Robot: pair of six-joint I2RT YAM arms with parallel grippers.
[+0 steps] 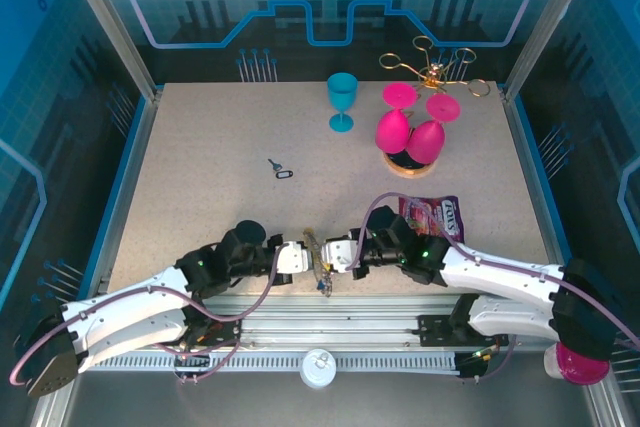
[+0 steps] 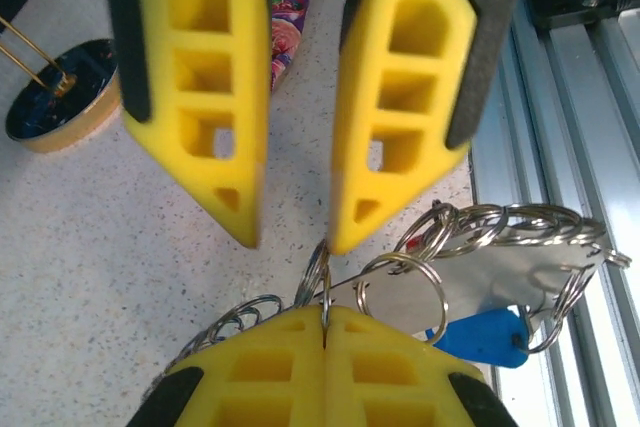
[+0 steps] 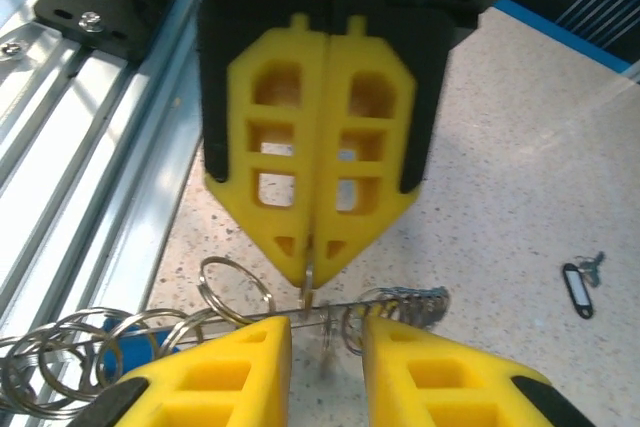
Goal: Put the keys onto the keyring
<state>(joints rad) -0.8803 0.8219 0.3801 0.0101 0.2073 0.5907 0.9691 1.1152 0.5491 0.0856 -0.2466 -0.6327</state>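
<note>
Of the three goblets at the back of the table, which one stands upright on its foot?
The teal goblet, left of the two pink goblets, which are upside down, feet up.

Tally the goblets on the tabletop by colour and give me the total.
Teal goblet: 1
Pink goblets: 2
Total: 3
</note>
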